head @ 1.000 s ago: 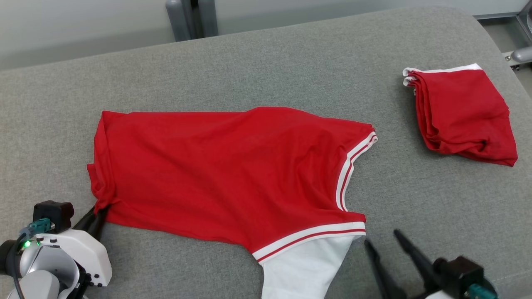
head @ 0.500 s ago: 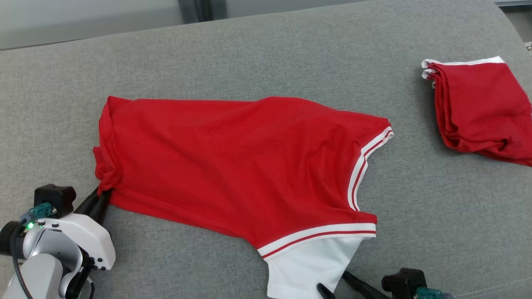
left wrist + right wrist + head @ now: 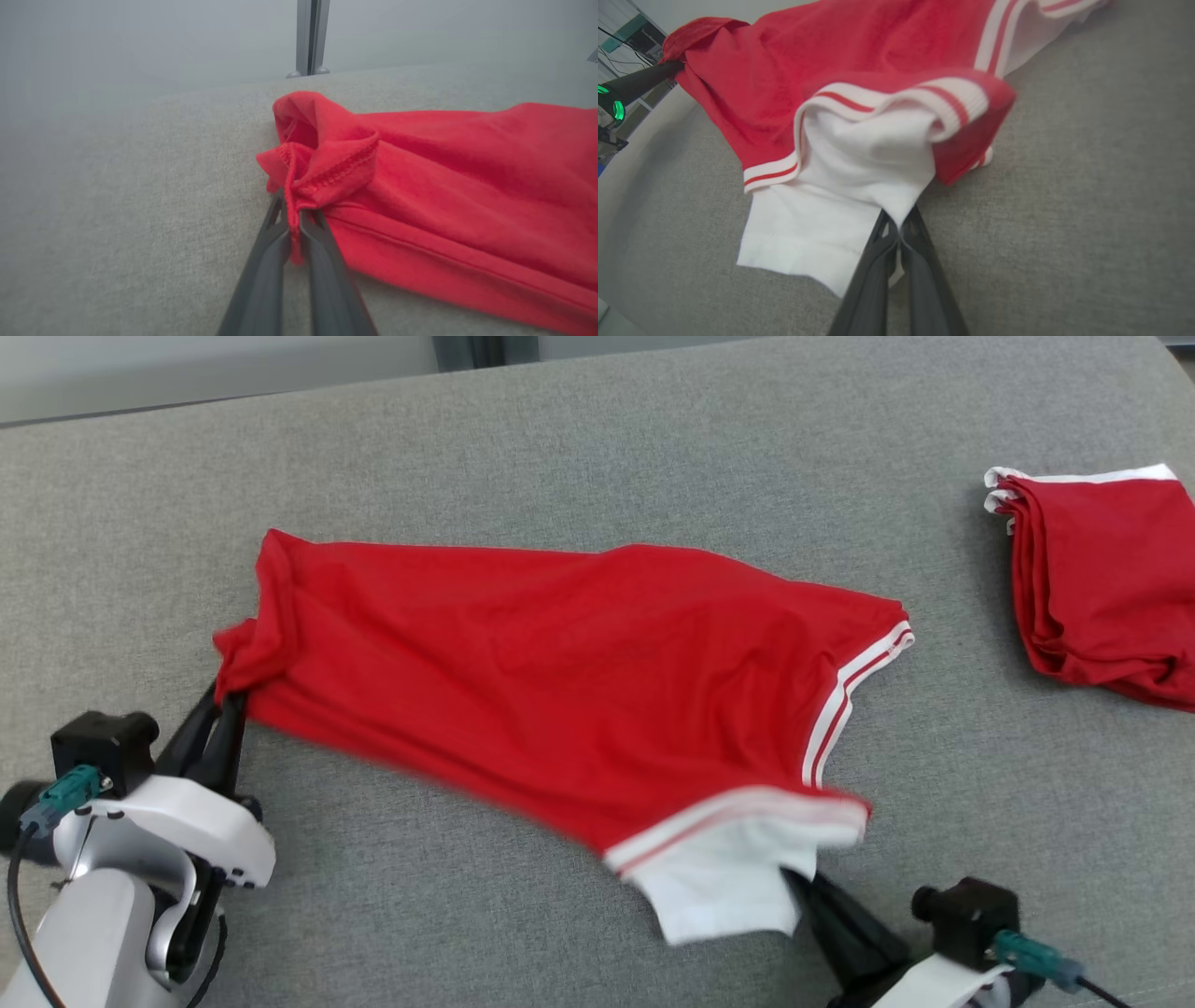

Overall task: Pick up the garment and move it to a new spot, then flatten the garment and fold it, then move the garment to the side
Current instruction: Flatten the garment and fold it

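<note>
Left jaws tight on garment [image 3: 560, 681] hem [image 3: 327, 173], right jaws on white, perhaps lifted corner [image 3: 887, 186]

Matt knit garment [image 3: 560, 663], coarse-woven table [image 3: 653, 448]

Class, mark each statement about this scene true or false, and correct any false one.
1. The left jaws are shut on a red corner of the garment. True.
2. The right jaws stand open, clear of the garment. False: they are shut on its white part.
3. A folded red cloth lies on the grey surface, to the garment's right in the head view. True.
4. The folded red cloth touches the garment. False: bare grey surface separates them.
</note>
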`<state>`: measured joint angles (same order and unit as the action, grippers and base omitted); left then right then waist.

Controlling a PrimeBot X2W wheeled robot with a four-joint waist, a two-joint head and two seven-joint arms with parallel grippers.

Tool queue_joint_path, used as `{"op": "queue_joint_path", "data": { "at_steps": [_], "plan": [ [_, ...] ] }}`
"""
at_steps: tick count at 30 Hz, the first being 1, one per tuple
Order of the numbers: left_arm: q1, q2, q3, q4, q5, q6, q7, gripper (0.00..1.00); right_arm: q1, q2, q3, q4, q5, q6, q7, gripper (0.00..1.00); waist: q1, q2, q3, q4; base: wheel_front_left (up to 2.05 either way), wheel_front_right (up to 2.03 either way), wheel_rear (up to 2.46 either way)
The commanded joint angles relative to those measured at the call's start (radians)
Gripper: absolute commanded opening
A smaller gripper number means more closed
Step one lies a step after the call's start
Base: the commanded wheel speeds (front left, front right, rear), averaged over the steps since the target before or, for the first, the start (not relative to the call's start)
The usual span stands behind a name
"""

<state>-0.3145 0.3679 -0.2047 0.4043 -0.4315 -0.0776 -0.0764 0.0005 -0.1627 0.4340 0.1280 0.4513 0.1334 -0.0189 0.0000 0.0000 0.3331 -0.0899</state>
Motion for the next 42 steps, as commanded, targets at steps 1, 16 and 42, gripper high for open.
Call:
{"op": "queue_joint_path", "data": {
  "at_steps": [1,16,42],
  "plan": [
    [-0.007,0.001,0.009,-0.047,0.004,0.016,-0.016,0.00,-0.013,-0.008,-0.022,-0.037,-0.017,-0.002,-0.028,0.00,0.0000,0.0000,-0.008,0.000,0.00,0.00,0.00],
    [-0.003,-0.044,0.065,-0.521,-0.015,0.146,-0.021,0.00,-0.186,-0.071,-0.237,-0.397,-0.159,-0.003,-0.209,0.00,0.0000,0.0000,-0.112,0.010,0.00,0.00,0.00],
    [-0.207,-0.025,0.053,-0.727,0.020,0.178,0.038,0.00,-0.609,-0.121,-0.316,-0.405,-0.144,-0.003,-0.139,0.00,0.0000,0.0000,-0.177,0.043,0.00,0.00,0.00]
  ]
}}
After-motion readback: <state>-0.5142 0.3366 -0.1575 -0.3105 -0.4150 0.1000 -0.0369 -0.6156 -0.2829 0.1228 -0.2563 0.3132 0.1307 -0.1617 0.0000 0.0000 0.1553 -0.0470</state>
